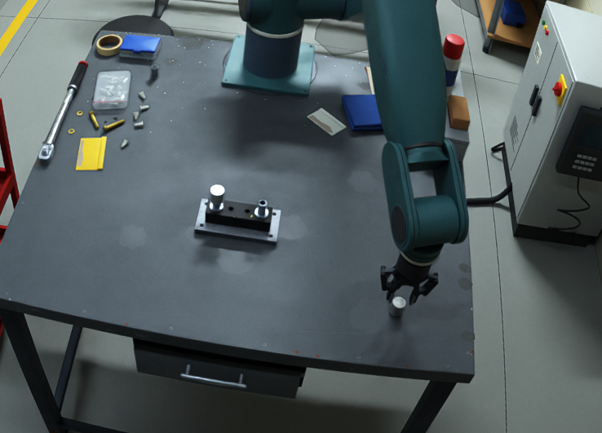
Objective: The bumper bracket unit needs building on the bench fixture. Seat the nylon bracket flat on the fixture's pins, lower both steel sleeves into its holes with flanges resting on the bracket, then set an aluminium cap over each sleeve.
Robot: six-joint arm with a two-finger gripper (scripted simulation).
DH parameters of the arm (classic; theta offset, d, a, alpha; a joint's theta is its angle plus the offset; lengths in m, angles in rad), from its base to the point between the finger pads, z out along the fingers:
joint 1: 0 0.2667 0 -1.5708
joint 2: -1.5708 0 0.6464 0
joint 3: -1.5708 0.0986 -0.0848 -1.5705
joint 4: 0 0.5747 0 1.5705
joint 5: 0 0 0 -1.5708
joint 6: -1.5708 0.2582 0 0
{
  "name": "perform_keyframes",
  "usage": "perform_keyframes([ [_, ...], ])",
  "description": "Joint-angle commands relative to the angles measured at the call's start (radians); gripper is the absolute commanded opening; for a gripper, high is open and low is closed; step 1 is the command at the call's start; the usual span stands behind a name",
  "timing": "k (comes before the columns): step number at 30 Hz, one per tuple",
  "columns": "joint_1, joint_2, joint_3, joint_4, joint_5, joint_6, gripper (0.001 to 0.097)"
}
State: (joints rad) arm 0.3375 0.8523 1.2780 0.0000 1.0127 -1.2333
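A loose aluminium cap (pixel 397 306) stands upright on the bench near its front right corner, and my gripper (pixel 407 295) hangs open just above it, holding nothing. At the bench's middle the black nylon bracket (pixel 238 215) lies on the grey fixture plate (pixel 238 221). Another aluminium cap (pixel 217 196) covers the bracket's left sleeve. The right steel sleeve (pixel 262 208) stands uncovered in its hole.
The bench's front edge and right edge run close to the loose cap. A torque wrench (pixel 61 111), bolts, a bag and a yellow card (pixel 91 153) lie at the far left. Blue pads, a brown block and a red-topped can (pixel 453 59) sit behind my arm.
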Motion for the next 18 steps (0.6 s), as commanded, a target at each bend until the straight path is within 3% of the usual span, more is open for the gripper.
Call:
perform_keyframes([
  [1, 0.0, -0.001, -0.001, 0.0, -0.001, 0.0, 0.052],
  [18, 0.0, 0.007, 0.0, 0.0, -0.01, 0.0, 0.052],
])
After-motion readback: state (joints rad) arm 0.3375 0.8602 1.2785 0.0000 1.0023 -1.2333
